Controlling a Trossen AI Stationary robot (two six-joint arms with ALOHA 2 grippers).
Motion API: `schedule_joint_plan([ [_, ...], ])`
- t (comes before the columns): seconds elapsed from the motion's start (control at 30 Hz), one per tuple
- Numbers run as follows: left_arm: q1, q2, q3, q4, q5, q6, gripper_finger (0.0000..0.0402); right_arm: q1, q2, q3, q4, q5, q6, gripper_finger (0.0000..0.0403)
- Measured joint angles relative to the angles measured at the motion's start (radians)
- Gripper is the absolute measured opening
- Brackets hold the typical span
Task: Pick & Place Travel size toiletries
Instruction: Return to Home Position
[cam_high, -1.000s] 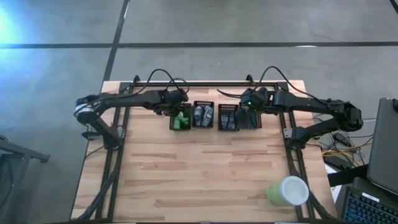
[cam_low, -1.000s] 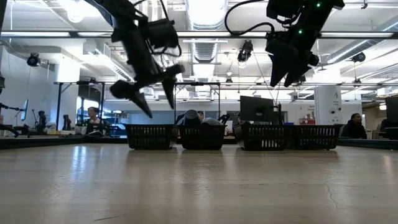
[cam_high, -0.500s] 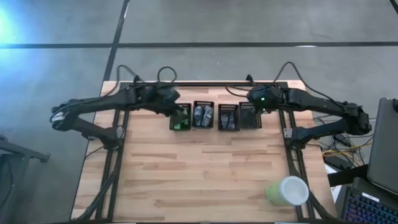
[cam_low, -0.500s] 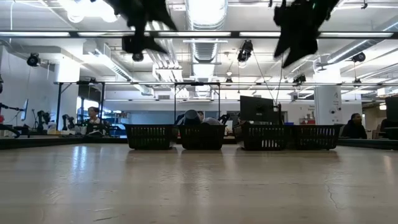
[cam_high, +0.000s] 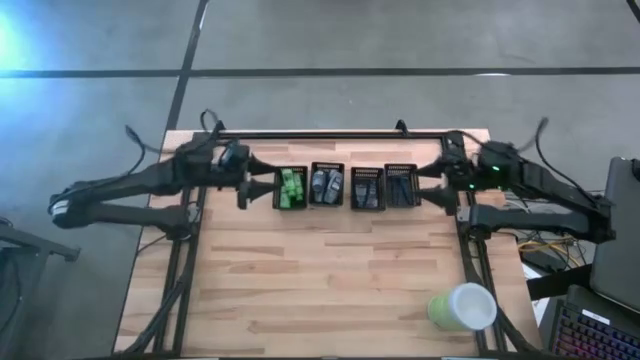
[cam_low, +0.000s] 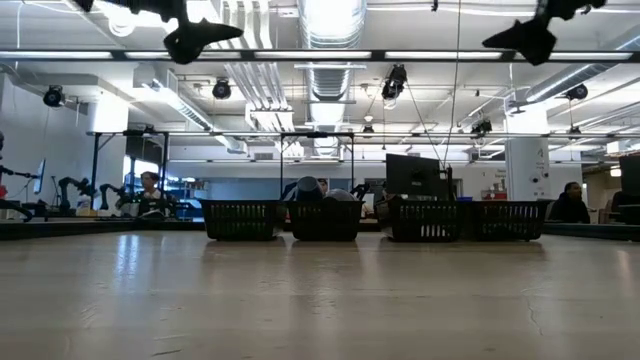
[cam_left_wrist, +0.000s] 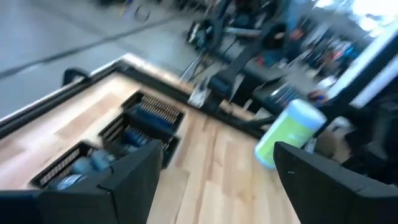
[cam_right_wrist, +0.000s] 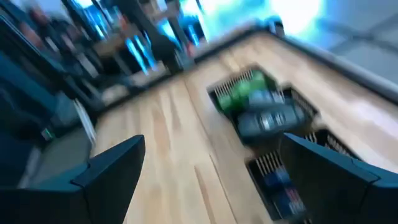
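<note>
Four black mesh bins stand in a row near the table's far edge. From left to right they hold bright green packets, grey tubes, dark bluish items and thin dark sticks. My left gripper hangs open and empty just left of the green packets' bin, high above the table. My right gripper is open and empty too, just right of the sticks' bin, equally high. The right wrist view shows the green packets and grey tubes lying in their bins.
A large pale green-white cup lies on its side near the table's near right corner and shows in the left wrist view as well. The wooden table top in front of the bins is bare. A laptop sits off the table's right edge.
Both arms have drawn away from the bins and risen. My left gripper moved from over the green packets' bin toward the table's left edge. My right gripper moved from over the sticks' bin toward the right edge. The items in the bins have stayed where they were.
</note>
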Motion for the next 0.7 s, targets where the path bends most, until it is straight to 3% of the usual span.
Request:
schedule_joint_plan([
  [0.2, -0.011, -0.163, -0.319, 0.458, 0.091, -0.046, 0.0312, 0.000, -0.294, -0.235, 0.347, 0.001, 0.085, 0.0368],
  [0.37, -0.012, -0.255, -0.548, 0.783, 0.108, -0.129, 0.0312, 0.000, -0.479, -0.451, 0.600, 0.029, 0.138, 0.0368],
  [0.53, -0.012, -0.300, -0.704, 0.969, 0.108, -0.217, 0.0312, 0.000, -0.595, -0.630, 0.745, 0.074, 0.199, 0.0368],
  [0.7, -0.016, -0.318, -0.790, 1.042, 0.107, -0.313, 0.0312, 0.000, -0.581, -0.762, 0.915, 0.107, 0.229, 0.0368],
])
